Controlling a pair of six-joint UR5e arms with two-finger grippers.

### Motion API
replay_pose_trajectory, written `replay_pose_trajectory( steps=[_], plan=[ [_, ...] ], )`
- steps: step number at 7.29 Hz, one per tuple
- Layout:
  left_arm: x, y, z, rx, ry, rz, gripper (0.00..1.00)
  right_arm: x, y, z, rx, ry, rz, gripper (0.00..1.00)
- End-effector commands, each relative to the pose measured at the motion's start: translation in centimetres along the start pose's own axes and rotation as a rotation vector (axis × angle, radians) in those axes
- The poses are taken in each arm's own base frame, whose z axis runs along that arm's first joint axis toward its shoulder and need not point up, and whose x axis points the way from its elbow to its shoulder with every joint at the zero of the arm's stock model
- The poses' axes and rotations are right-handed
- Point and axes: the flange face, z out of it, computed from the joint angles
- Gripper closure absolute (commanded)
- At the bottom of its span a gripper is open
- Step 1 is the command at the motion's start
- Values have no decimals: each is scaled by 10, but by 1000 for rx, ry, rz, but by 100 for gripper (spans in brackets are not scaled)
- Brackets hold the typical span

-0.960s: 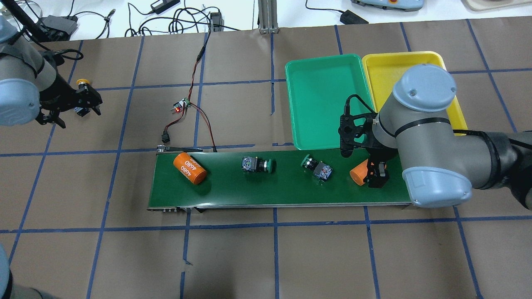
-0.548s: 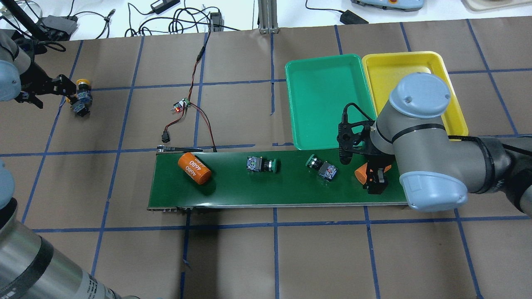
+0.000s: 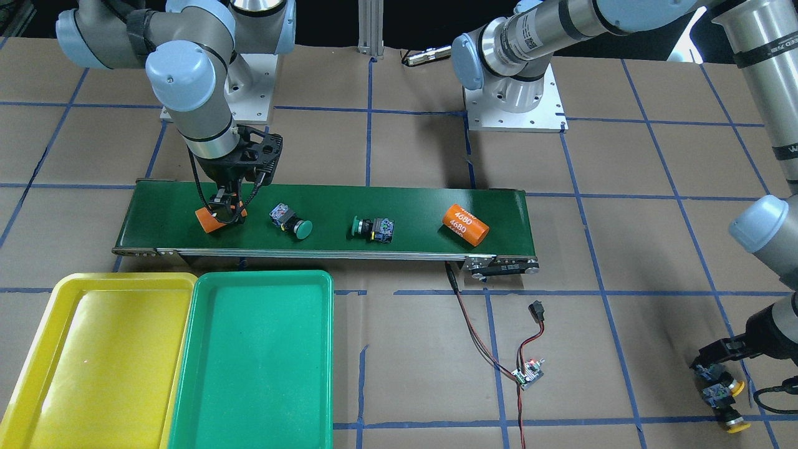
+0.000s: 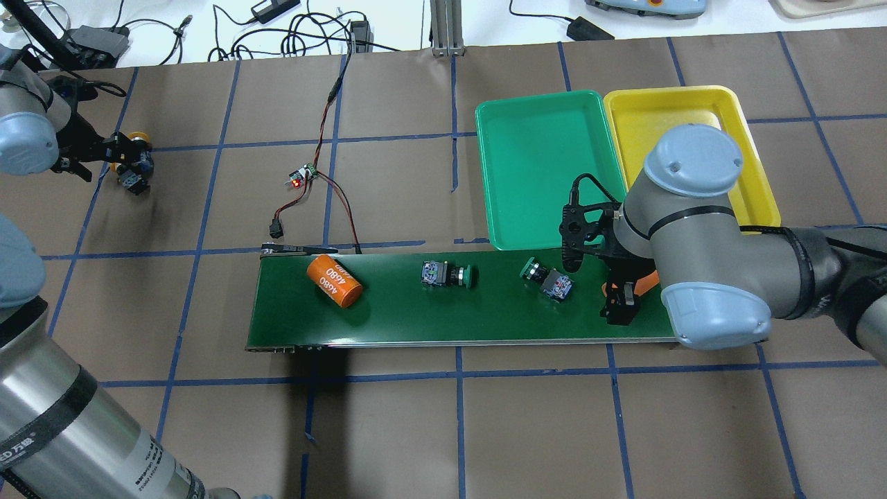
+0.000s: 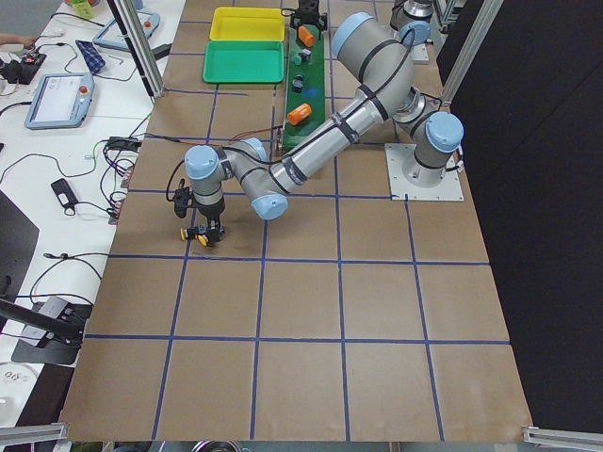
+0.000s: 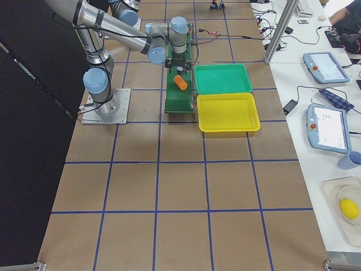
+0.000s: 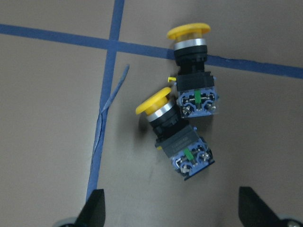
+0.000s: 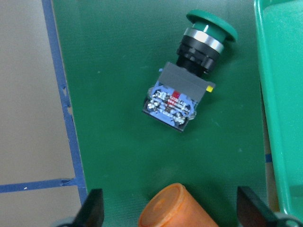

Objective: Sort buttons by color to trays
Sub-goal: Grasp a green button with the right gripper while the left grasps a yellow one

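Two green buttons (image 4: 449, 275) (image 4: 546, 279) lie on their sides on the dark green conveyor belt (image 4: 416, 315). One of them shows in the right wrist view (image 8: 189, 80). Two yellow buttons (image 7: 191, 66) (image 7: 175, 137) lie touching on the brown table at the far left (image 4: 132, 163). My left gripper (image 4: 114, 154) is open and empty, just above and beside them. My right gripper (image 4: 620, 301) is open over the belt's right end, its fingers either side of an orange cylinder (image 8: 177, 208) without touching it. The green tray (image 4: 547, 166) and the yellow tray (image 4: 686, 118) hold nothing.
A second orange cylinder marked 4680 (image 4: 335, 281) lies on the belt's left part. A small circuit board with red and black wires (image 4: 303, 177) sits on the table behind the belt. Blue tape lines grid the brown table.
The cylinders and green buttons have drifted right along the belt. My left gripper moved down toward the yellow buttons and stays open. My right gripper barely moved and stays open.
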Motion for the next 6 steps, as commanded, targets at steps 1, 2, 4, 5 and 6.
replay_pose_trajectory(
  steps=[1, 2, 4, 5, 6],
  plan=[
    [3, -2, 26, 35, 19, 1, 0, 3, -1, 3, 5, 9, 6, 0],
    [2, -3, 30, 36, 17, 5, 7, 8, -1, 6, 9, 36, 17, 0],
    [1, -2, 32, 35, 12, 79, 62, 9, -2, 11, 9, 25, 93, 0],
    [0, -2, 30, 39, 10, 80, 70, 9, -3, 12, 12, 23, 95, 0],
    [2, 0, 9, 50, 5, 70, 70, 8, -3, 14, 16, 17, 96, 0]
  ],
)
